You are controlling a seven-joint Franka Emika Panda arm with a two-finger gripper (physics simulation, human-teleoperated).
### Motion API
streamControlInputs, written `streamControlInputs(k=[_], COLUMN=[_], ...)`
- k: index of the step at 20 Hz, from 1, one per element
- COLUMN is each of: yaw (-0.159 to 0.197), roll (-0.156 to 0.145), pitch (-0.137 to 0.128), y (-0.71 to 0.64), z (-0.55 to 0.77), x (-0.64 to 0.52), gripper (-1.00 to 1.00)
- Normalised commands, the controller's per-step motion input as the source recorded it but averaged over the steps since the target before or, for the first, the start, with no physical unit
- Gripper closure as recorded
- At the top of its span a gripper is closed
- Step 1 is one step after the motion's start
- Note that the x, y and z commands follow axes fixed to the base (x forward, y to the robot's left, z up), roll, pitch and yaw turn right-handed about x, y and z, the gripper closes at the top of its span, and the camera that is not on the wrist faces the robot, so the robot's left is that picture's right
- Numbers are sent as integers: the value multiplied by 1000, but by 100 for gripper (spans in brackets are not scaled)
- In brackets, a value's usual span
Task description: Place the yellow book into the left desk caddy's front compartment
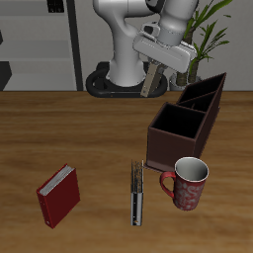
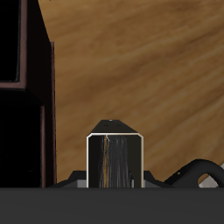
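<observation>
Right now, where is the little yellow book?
The small grey-olive yellow book is up in the air, pinched in the robot's gripper, above the table's back part, just behind the dark maroon box-shaped desk caddy.

yellow book (image 1: 152, 81) held aloft, left desk caddy (image 1: 186, 126) below

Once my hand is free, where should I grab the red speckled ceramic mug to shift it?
Probably from above: the mug stands upright, mouth open, so pinch its rim wall on the side nearer the table's front edge, away from the dark maroon caddy behind it.
</observation>
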Motion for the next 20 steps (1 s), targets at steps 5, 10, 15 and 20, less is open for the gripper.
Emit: streamControlInputs(k=[5,10,15,20], yaw=[-8,-8,-18,-10], roll=[31,15,40,53], pitch=[-14,-18,3,0], y=[319,145,311,296], z=[190,198,138,33], x=[89,76,176,138], gripper=[100,100,100,100])
